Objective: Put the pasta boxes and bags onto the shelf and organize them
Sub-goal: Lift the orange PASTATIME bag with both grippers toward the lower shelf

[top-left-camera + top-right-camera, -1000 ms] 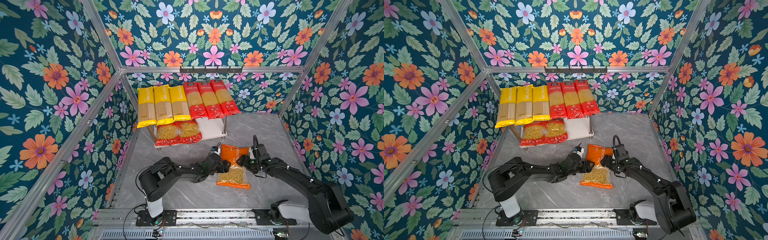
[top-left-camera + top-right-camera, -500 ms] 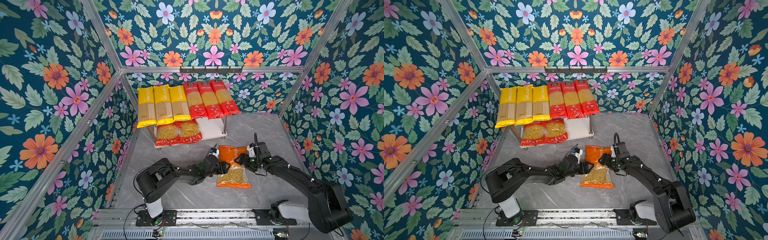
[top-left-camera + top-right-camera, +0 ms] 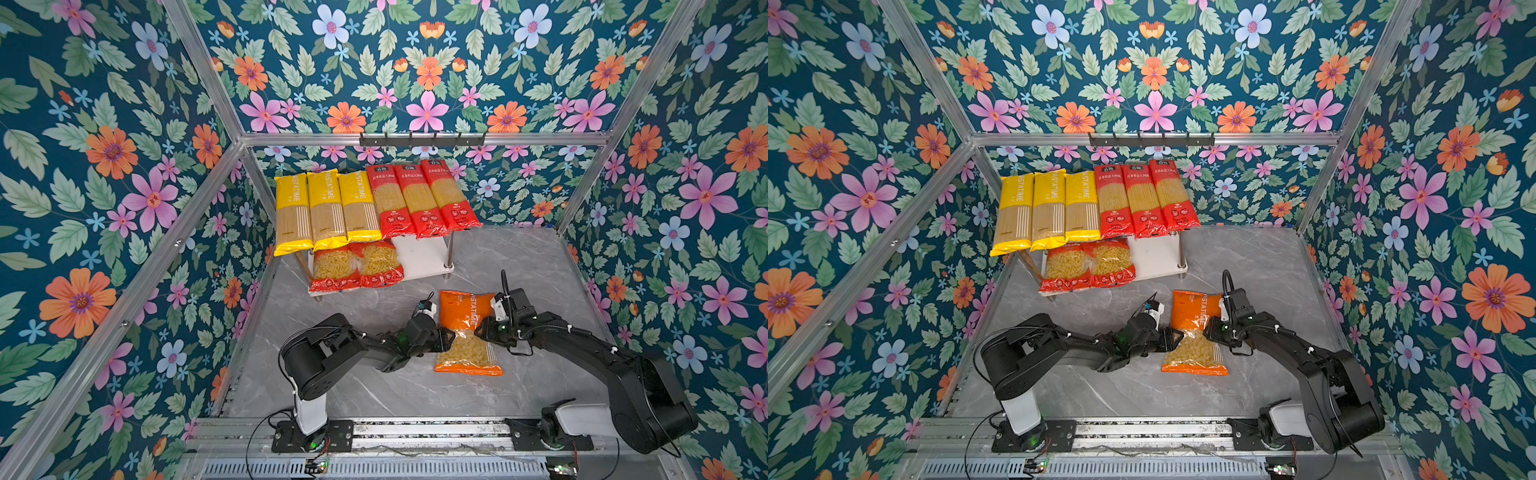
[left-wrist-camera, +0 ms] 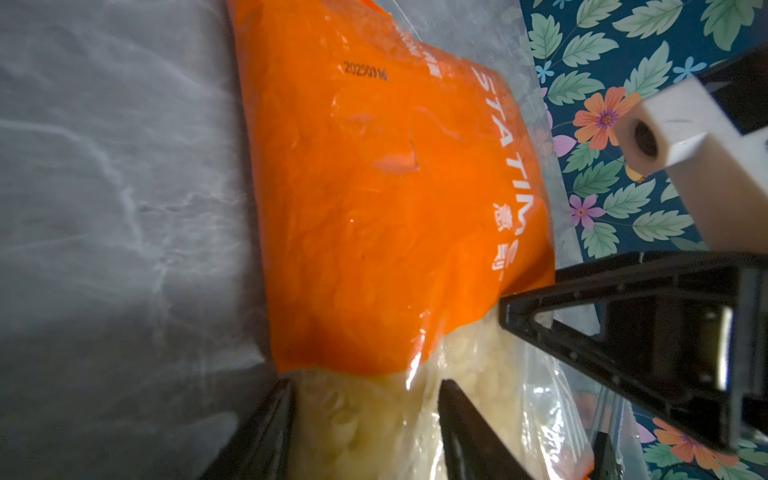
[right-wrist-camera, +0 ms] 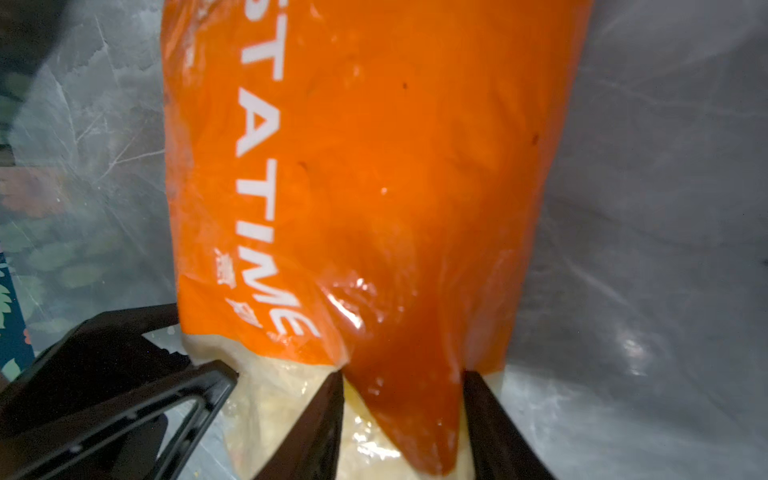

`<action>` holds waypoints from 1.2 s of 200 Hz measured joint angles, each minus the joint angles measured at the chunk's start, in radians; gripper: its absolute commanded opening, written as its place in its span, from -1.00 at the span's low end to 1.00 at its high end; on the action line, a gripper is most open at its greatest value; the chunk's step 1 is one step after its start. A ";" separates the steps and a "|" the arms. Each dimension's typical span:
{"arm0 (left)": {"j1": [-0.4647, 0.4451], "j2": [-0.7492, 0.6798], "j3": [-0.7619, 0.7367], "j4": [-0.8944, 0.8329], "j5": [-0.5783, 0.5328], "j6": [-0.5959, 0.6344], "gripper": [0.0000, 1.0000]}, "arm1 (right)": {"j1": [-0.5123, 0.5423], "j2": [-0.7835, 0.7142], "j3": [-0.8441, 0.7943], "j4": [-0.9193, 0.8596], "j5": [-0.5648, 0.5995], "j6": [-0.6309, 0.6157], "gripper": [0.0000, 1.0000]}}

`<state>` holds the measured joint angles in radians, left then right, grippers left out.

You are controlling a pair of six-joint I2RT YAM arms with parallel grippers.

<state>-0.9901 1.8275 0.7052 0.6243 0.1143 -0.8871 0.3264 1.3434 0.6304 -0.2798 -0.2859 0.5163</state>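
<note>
The shelf [image 3: 419, 257] stands at the tabletop's [image 3: 374, 386] rear left. Its top board carries yellow spaghetti packs [image 3: 326, 208], then red spaghetti packs [image 3: 419, 199]. The lower board holds two short red bags [image 3: 357, 266] at its left end; the bare right end probably awaits the orange bag [image 3: 465, 316]. That bag lies mid-tabletop, with the left gripper [image 3: 445, 338] pinching its left edge and the right gripper [image 3: 483, 332] its right, seemingly for a shared lift.
</note>
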 measured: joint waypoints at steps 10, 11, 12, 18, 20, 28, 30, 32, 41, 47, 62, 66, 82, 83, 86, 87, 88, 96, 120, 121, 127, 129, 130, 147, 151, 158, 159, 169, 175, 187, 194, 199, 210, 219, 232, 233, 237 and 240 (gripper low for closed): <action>0.000 0.001 0.000 0.000 0.000 0.000 -0.05 | 0.001 -0.002 -0.005 0.008 -0.002 -0.008 -0.30; 0.000 0.001 0.000 -0.001 0.000 0.001 -0.06 | 0.001 -0.002 -0.005 0.009 -0.002 -0.008 -0.31; 0.000 0.001 0.000 -0.001 0.000 0.001 -0.06 | 0.001 -0.003 -0.006 0.010 -0.003 -0.009 -0.32; 0.000 0.001 0.000 -0.002 -0.001 0.001 -0.12 | 0.001 -0.006 -0.010 0.016 -0.005 -0.013 -0.36; 0.000 0.002 0.001 -0.003 -0.001 0.002 -0.14 | 0.001 -0.008 -0.011 0.016 -0.006 -0.014 -0.38; 0.000 0.003 0.002 -0.005 -0.001 0.004 -0.23 | 0.001 -0.013 -0.015 0.023 -0.009 -0.018 -0.43; 0.000 0.003 0.002 -0.005 -0.001 0.004 -0.25 | 0.002 -0.014 -0.016 0.024 -0.010 -0.020 -0.44; 0.000 0.003 0.003 -0.005 -0.001 0.004 -0.28 | 0.002 -0.016 -0.017 0.025 -0.010 -0.021 -0.46; 0.000 0.005 0.005 -0.005 0.000 0.005 -0.41 | 0.003 -0.023 -0.019 0.031 -0.013 -0.022 -0.52; 0.000 0.006 0.006 -0.005 0.000 0.006 -0.46 | 0.005 -0.026 -0.020 0.034 -0.014 -0.023 -0.54; 0.000 0.007 0.008 -0.002 0.003 0.008 -0.55 | 0.012 -0.037 -0.020 0.042 -0.017 -0.026 -0.64; 0.000 0.007 0.008 -0.001 0.003 0.008 -0.60 | 0.014 -0.040 -0.020 0.042 -0.016 -0.026 -0.67; 0.000 0.008 0.005 0.005 0.005 0.007 -0.69 | 0.030 -0.051 -0.016 0.039 -0.008 -0.027 -0.78; 0.000 0.008 0.005 0.006 0.005 0.007 -0.70 | 0.031 -0.051 -0.016 0.039 -0.007 -0.027 -0.79; 0.000 0.006 0.004 0.008 0.006 0.007 -0.72 | 0.036 -0.053 -0.014 0.037 -0.004 -0.028 -0.80; 0.000 0.006 0.003 0.008 0.006 0.007 -0.72 | 0.037 -0.054 -0.013 0.037 -0.003 -0.029 -0.81; 0.000 0.006 0.003 0.008 0.006 0.007 -0.73 | 0.039 -0.054 -0.013 0.037 -0.002 -0.029 -0.81; 0.000 0.003 -0.002 0.010 0.008 0.003 -0.75 | 0.053 -0.060 -0.004 0.028 0.003 -0.030 -0.85; 0.000 -0.024 -0.031 0.013 0.013 0.003 -0.83 | 0.085 -0.079 0.024 -0.010 0.018 -0.040 -0.95; 0.000 -0.025 -0.032 0.014 0.013 0.003 -0.83 | 0.087 -0.080 0.025 -0.011 0.019 -0.040 -0.95; 0.000 -0.034 -0.043 0.021 0.014 0.003 -0.85 | 0.096 -0.087 0.032 -0.020 0.025 -0.040 -0.97; 0.000 -0.039 -0.047 0.024 0.014 0.003 -0.86 | 0.100 -0.089 0.035 -0.024 0.027 -0.041 -0.97; 0.000 -0.040 -0.049 0.025 0.014 0.003 -0.86 | 0.101 -0.090 0.035 -0.024 0.028 -0.041 -0.97; 0.000 -0.073 -0.083 0.041 0.014 0.005 -0.92 | 0.127 -0.110 0.058 -0.050 0.034 -0.044 -1.00; 0.000 -0.082 -0.091 0.044 0.014 0.006 -0.93 | 0.133 -0.114 0.065 -0.056 0.035 -0.044 -1.00; -0.001 -0.099 -0.105 0.052 0.014 0.008 -0.96 | 0.143 -0.121 0.075 -0.065 0.036 -0.045 -1.00; -0.001 -0.102 -0.108 0.053 0.014 0.008 -0.96 | 0.143 -0.122 0.076 -0.066 0.036 -0.045 -1.00; -0.001 -0.127 -0.127 0.061 0.014 0.014 -0.98 | 0.153 -0.131 0.089 -0.077 0.035 -0.047 -1.00; -0.002 -0.144 -0.139 0.065 0.013 0.019 -0.99 | 0.157 -0.137 0.095 -0.084 0.035 -0.047 -1.00; -0.002 -0.177 -0.161 0.075 0.008 0.030 -1.00 | 0.165 -0.147 0.108 -0.098 0.035 -0.047 -1.00; -0.003 -0.196 -0.173 0.080 0.003 0.035 -1.00 | 0.169 -0.153 0.116 -0.106 0.035 -0.047 -1.00; -0.003 -0.209 -0.182 0.085 -0.004 0.042 -1.00 | 0.175 -0.156 0.122 -0.111 0.036 -0.047 -1.00; -0.005 -0.241 -0.204 0.086 -0.019 0.056 -1.00 | 0.196 -0.161 0.136 -0.119 0.045 -0.051 -1.00; -0.005 -0.268 -0.222 0.085 -0.036 0.068 -1.00 | 0.225 -0.160 0.154 -0.125 0.060 -0.058 -1.00; -0.005 -0.316 -0.249 0.076 -0.066 0.086 -1.00 | 0.268 -0.150 0.185 -0.125 0.079 -0.078 -1.00; -0.005 -0.322 -0.252 0.075 -0.069 0.088 -1.00 | 0.272 -0.148 0.189 -0.125 0.081 -0.080 -1.00; -0.005 -0.338 -0.259 0.071 -0.079 0.095 -1.00 | 0.281 -0.144 0.198 -0.124 0.084 -0.087 -1.00; -0.005 -0.354 -0.266 0.067 -0.090 0.101 -1.00 | 0.286 -0.140 0.206 -0.122 0.085 -0.093 -1.00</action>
<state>-0.9955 1.4738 0.4389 0.6914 0.0246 -0.7864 0.6128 1.2037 0.8364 -0.4023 -0.2008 0.4236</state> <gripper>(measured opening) 0.181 0.085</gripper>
